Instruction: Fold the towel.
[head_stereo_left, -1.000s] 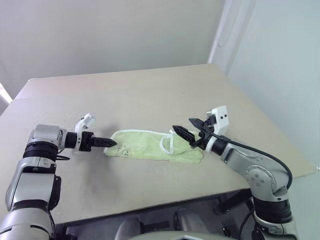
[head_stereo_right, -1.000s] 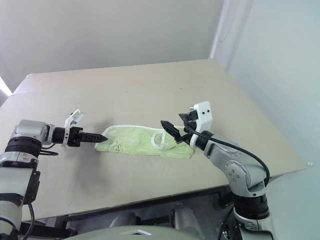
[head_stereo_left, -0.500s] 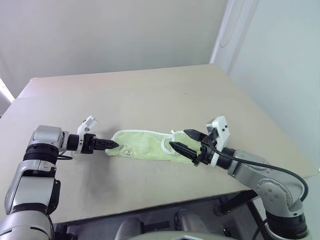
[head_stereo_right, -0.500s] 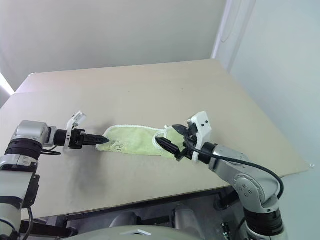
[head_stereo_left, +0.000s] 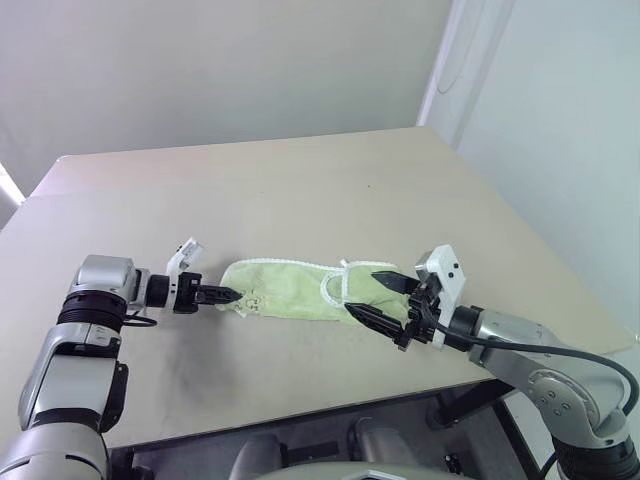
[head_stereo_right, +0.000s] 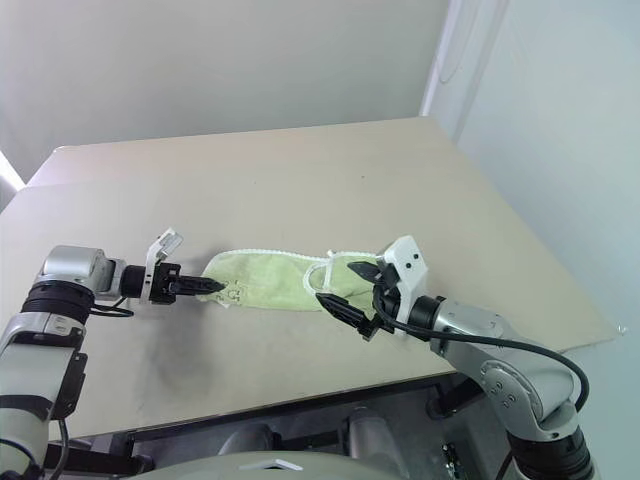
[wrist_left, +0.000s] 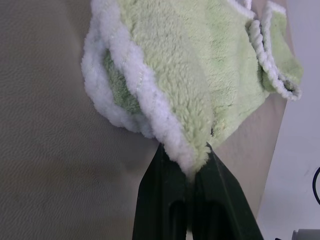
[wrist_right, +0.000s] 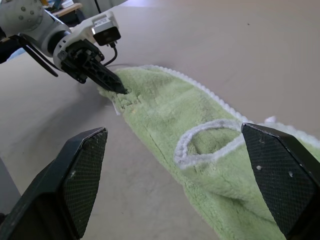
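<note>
The towel (head_stereo_left: 290, 290) is a lime-green fluffy cloth with white edging, lying bunched in a long strip across the tan table (head_stereo_left: 300, 180). My left gripper (head_stereo_left: 228, 296) is shut on its left corner. The left wrist view shows the white-edged corner (wrist_left: 190, 155) pinched between the two black fingers (wrist_left: 160, 200). My right gripper (head_stereo_left: 360, 290) is open at the towel's right end, its fingers spread on either side of the cloth with nothing gripped. A white edging loop (wrist_right: 210, 135) lies between the wide-apart fingers (wrist_right: 80, 180) in the right wrist view.
The table's front edge (head_stereo_left: 330, 400) runs just below both arms, and its right edge (head_stereo_left: 530, 250) drops off beside a pale wall. Behind the towel lies a broad stretch of bare tabletop (head_stereo_right: 280, 190).
My left gripper has closed on the towel's left corner. The right gripper has drawn back toward the table's front edge and lowered, staying open. The towel has barely shifted.
</note>
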